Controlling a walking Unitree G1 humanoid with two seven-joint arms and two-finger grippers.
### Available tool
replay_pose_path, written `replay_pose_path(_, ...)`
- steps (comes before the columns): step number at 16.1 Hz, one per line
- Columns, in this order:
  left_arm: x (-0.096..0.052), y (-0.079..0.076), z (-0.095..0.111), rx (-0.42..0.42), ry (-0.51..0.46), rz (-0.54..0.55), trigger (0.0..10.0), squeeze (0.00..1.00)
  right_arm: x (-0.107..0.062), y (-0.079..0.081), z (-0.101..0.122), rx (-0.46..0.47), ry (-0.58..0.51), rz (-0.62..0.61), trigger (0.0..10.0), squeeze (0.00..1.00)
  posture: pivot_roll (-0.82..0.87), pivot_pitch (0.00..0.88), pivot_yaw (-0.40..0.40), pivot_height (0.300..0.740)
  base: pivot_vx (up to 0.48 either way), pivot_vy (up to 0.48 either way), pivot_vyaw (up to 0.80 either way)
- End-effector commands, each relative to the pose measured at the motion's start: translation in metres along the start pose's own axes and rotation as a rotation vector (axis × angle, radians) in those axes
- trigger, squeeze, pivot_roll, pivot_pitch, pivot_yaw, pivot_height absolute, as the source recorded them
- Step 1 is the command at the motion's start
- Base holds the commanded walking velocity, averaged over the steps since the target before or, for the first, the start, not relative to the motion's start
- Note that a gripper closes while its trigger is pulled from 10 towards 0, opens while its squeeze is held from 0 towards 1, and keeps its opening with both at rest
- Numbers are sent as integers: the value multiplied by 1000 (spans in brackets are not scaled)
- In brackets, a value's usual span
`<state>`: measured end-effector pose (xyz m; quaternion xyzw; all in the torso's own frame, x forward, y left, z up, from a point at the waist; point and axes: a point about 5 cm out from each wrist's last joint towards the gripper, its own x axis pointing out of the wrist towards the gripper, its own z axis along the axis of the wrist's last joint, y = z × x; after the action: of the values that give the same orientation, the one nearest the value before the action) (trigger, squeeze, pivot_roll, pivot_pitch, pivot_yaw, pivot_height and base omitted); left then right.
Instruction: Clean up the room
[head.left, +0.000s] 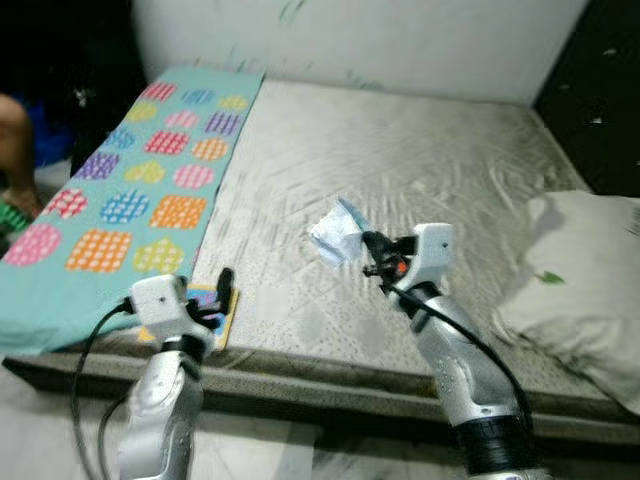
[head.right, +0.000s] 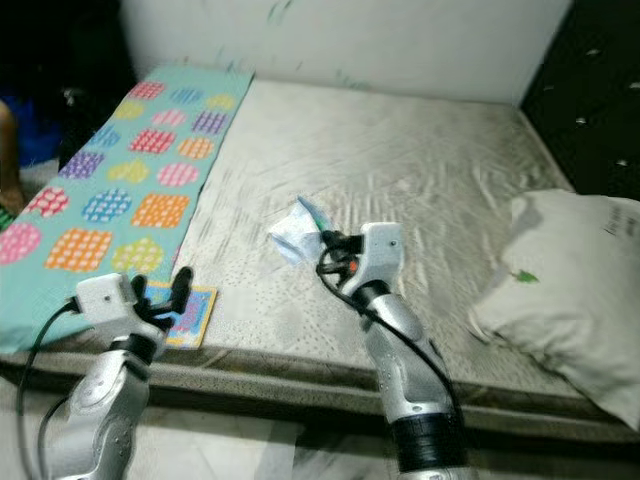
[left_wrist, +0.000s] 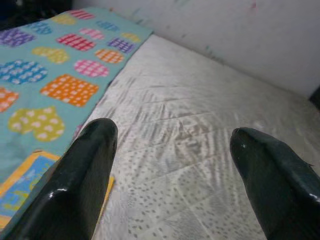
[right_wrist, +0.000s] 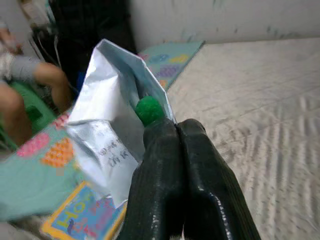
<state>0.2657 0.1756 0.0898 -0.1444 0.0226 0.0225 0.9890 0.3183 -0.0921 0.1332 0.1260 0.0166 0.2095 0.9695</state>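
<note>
Wrapper: silver litter, pinched by closed right end effector, lifted off bed for disposal; left end effector, seven o'clock, open, empty.

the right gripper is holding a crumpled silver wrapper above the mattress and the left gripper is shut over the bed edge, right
Not quite. The left gripper is open: the left wrist view shows its two black fingers spread wide apart above the grey mattress. The rest holds: the right gripper is shut on the crumpled silver wrapper above the mattress.
</note>
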Motion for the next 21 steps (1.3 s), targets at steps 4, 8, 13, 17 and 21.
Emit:
replay_pose_path(4,4,-15,3,-16,-18,-53,10000,0,-10,-32,-4,-71,38,-162,10000,0,-85,12,-41,740,421,0,0)
replay_pose_path(8,6,-9,-2,-29,12,27,10000,0,-13,-46,-14,-187,129,-266,10000,0,-84,12,-41,740,60,0,0)
replay_pose_path(13,1,0,4,-20,6,31,10000,0,-17,-45,-5,-83,45,-195,10000,0,-81,10,-46,740,0,0,0)
replay_pose_path(17,3,-2,2,-30,13,13,10000,0,-15,-39,-7,-81,34,-176,10000,0,-81,9,-50,740,0,0,0)
replay_pose_path(21,3,-4,0,-34,19,17,10000,0,-14,-38,-5,-66,34,-151,10000,0,-84,4,-54,740,0,261,0)
